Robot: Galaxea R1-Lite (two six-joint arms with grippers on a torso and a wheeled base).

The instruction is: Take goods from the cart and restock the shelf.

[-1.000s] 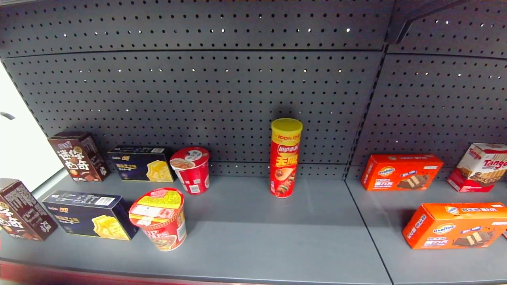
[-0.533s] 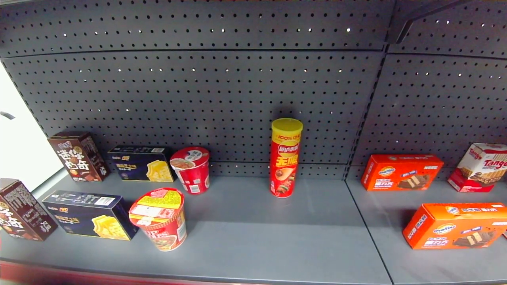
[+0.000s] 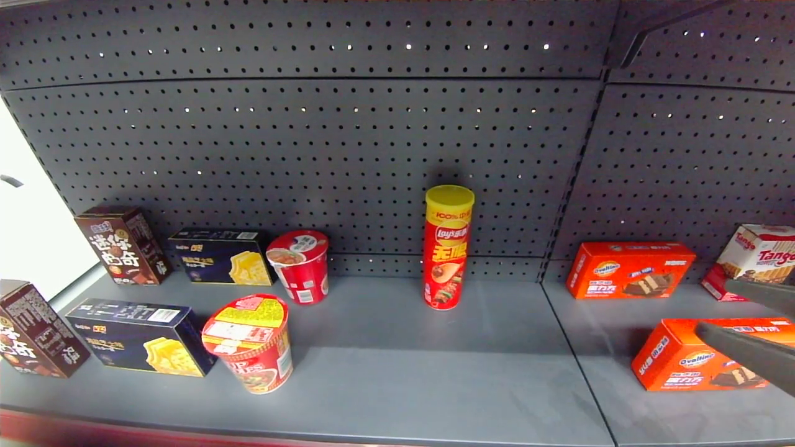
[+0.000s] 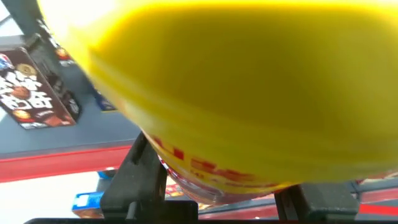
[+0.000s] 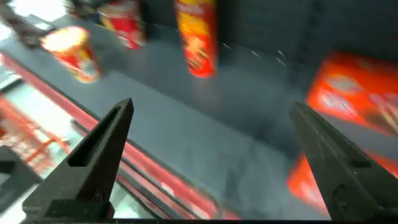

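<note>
- Right gripper [image 3: 714,307] is spread wide and empty, just over the front orange box [image 3: 677,357] on the shelf [image 3: 397,372].
- Left gripper [image 4: 211,202] clamps a yellow-lidded chip can [image 4: 249,93], out in front of the shelf.
- Risk: the spread fingers could nudge that box, and the held can, set down carelessly, could topple the standing chip can [image 3: 447,248].

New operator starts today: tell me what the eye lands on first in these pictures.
A red chips can with a yellow lid stands upright at the back middle of the shelf. Close to the left wrist camera, a yellow-topped can sits gripped in the left gripper. The open right gripper hangs over the front orange box at right.
</note>
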